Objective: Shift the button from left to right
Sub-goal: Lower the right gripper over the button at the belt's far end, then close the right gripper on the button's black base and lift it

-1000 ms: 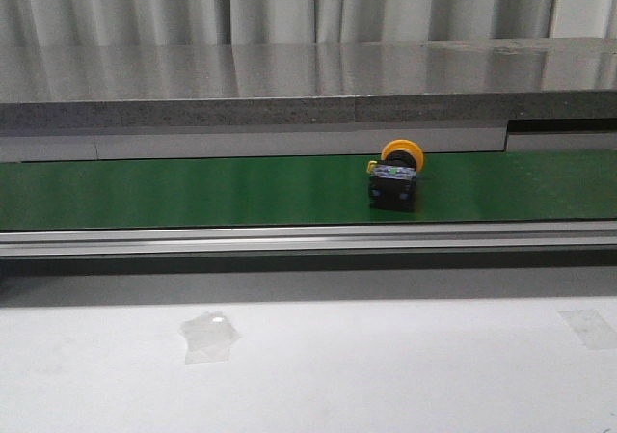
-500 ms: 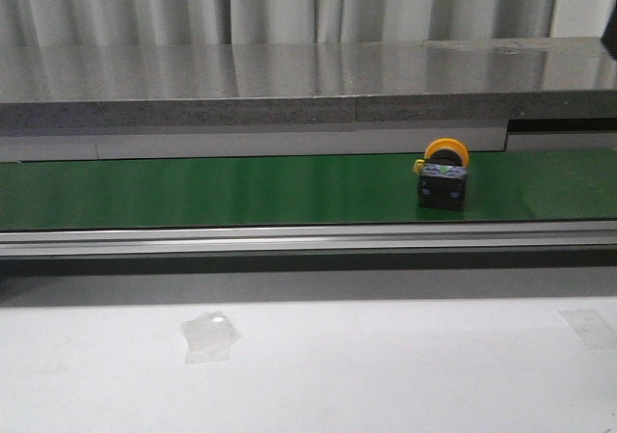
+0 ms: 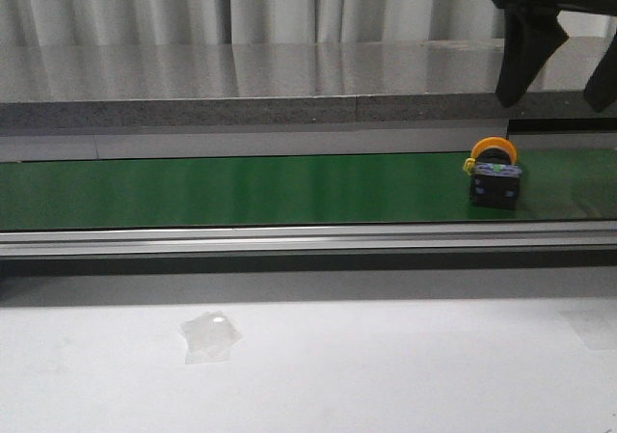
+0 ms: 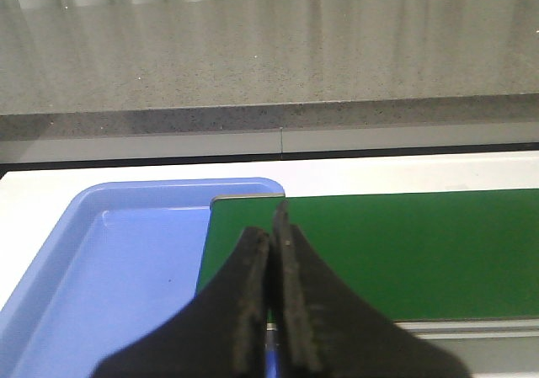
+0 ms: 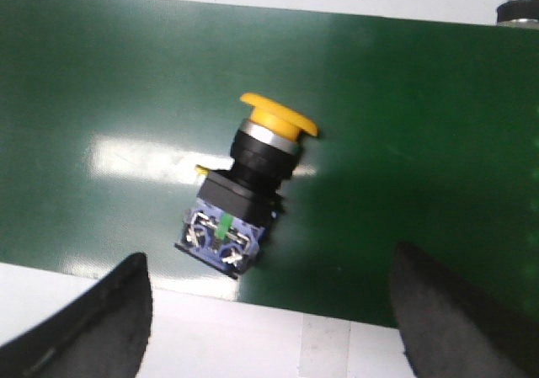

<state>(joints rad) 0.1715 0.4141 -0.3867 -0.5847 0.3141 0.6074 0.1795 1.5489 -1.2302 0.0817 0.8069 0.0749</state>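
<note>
The button (image 3: 494,174) lies on its side on the green conveyor belt (image 3: 241,190), toward its right end, with its yellow-orange cap facing the back. In the right wrist view the button (image 5: 247,191) shows its cap, black body and pale contact block. My right gripper (image 3: 559,74) hangs open above and slightly right of it, not touching it. From the wrist, the right gripper (image 5: 271,264) has wide-spread fingers and nothing between them. My left gripper (image 4: 271,231) is shut on nothing, over the belt's left end; the front view does not show it.
A blue tray (image 4: 126,260) sits at the left end of the green belt (image 4: 404,252). A grey stone ledge (image 3: 289,86) runs behind the belt, and a metal rail (image 3: 289,240) along its front. A tape patch (image 3: 210,337) lies on the white table.
The button has travelled to the right along the belt. My right gripper has come into the front view at the top right, above the button.
</note>
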